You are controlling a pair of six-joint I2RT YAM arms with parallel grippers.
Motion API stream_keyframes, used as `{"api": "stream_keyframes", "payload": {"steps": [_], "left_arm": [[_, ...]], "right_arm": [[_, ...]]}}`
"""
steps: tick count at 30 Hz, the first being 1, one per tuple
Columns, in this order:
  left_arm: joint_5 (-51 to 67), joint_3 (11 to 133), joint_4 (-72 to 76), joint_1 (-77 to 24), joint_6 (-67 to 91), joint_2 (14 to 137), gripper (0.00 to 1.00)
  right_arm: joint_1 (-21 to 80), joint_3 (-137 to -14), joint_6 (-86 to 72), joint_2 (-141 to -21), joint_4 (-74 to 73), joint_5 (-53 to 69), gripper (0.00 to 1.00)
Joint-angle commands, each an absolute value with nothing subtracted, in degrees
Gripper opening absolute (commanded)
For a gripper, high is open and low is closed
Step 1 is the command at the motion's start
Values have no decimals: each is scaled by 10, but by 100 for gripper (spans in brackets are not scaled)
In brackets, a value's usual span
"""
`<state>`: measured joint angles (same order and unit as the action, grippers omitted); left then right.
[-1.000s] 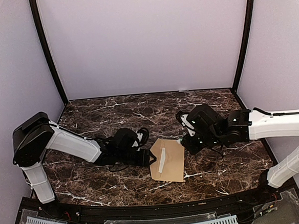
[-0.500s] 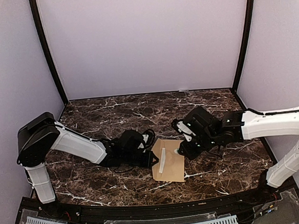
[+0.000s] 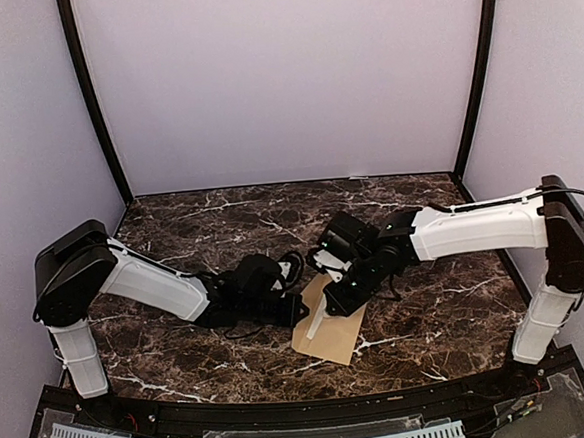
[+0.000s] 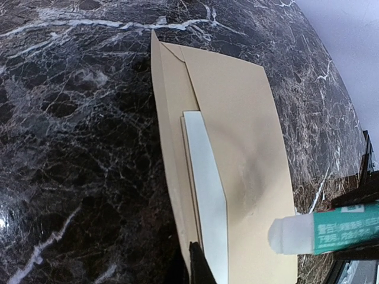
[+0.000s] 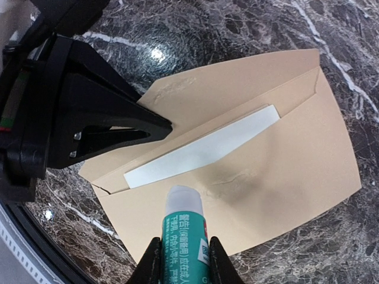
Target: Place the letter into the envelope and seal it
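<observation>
Found letter [image 5: 201,151] tucked inside unsealed envelope [image 5: 284,177] touched by clenched left gripper [image 5: 153,126]; saw right gripper [image 5: 185,260] grasping glue stick [image 5: 185,222], gluing and closing left undone.

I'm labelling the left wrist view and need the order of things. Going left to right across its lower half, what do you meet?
marble table → envelope's flap → letter → glue stick

Matt kraft-paper envelope [image 5: 284,171]; glossy marble table [image 4: 71,148].
</observation>
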<state>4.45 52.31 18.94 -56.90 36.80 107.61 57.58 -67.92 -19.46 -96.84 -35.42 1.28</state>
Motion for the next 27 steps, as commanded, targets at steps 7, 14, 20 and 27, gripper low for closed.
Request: {"api": "stream_keyframes", "payload": {"steps": [7,14,20,27], "left_arm": [[39,513,217,-573,352,1066,1],[45,512,217,-573,340,1065,1],[42,512,206,-573,333,1064,1],[23,511,195,-574,334,1063,0]], "right_arm": [[572,-719,-212,-1038,-382,39,0],[567,-727,-214,-1078,-388,4,0],[554,-752,-214,-1111,-441,-104,0],[535,-772,-205,-1135,-462,-160,0]]}}
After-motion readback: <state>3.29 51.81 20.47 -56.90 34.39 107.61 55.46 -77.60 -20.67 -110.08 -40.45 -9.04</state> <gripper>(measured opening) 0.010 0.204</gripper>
